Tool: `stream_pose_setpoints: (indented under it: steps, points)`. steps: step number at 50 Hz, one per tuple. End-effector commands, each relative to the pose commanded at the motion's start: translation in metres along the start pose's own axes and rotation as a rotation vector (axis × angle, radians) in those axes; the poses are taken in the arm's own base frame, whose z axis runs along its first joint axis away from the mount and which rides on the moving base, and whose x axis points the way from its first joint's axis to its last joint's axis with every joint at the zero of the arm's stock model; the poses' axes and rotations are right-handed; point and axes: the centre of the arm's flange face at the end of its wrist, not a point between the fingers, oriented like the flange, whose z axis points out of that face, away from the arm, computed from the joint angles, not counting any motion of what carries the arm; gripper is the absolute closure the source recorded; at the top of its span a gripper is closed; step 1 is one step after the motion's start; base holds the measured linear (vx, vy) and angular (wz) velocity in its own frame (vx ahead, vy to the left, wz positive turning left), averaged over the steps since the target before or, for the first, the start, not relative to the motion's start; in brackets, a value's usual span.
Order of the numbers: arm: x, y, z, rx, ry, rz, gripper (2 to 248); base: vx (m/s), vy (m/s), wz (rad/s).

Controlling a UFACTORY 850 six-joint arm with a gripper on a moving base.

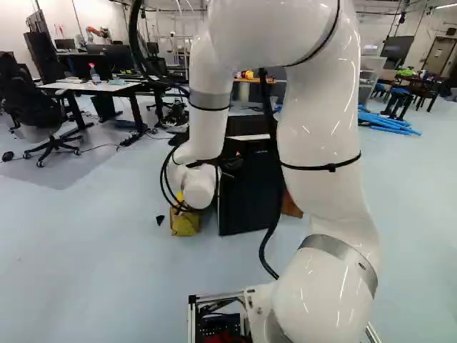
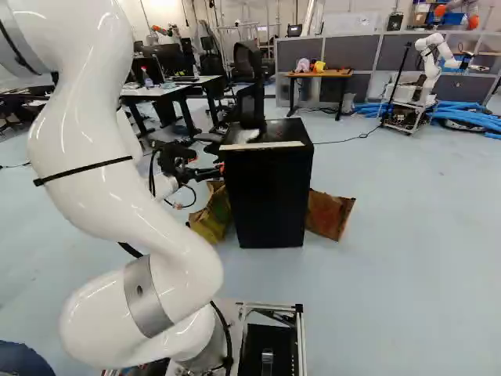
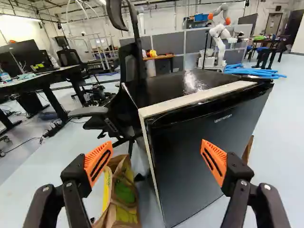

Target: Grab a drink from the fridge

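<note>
In the right base view my gripper (image 2: 207,172) is at the left side of the black fridge (image 2: 270,192), near its upper part. The wrist view shows the gripper (image 3: 156,164) open, its orange pads wide apart with nothing between them. Ahead of it stands the fridge (image 3: 204,156), its door closed against the pale-edged body; one finger overlaps the door's front in this view, and the other is out past the fridge's side edge. Whether either finger touches it, I cannot tell. In the left base view the arm partly covers the fridge (image 1: 246,193). No drink is visible; the fridge's inside is hidden.
A paper bag with yellow and green (image 3: 122,194) stands on the floor beside the fridge. Another brown bag (image 2: 329,214) is at its other side. An office chair (image 3: 126,95) stands close behind. Farther off are desks (image 1: 93,86), blue tubes (image 1: 385,123) and another robot (image 2: 427,70).
</note>
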Motion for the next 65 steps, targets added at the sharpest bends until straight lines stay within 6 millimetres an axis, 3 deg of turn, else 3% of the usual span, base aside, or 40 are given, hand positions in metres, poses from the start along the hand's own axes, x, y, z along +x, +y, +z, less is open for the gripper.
stream_pose_setpoints:
  steps: [65]
  points:
    - [-0.068, -0.042, 0.058, -0.260, 0.143, -0.002, 3, 0.000, 0.000, 0.000]
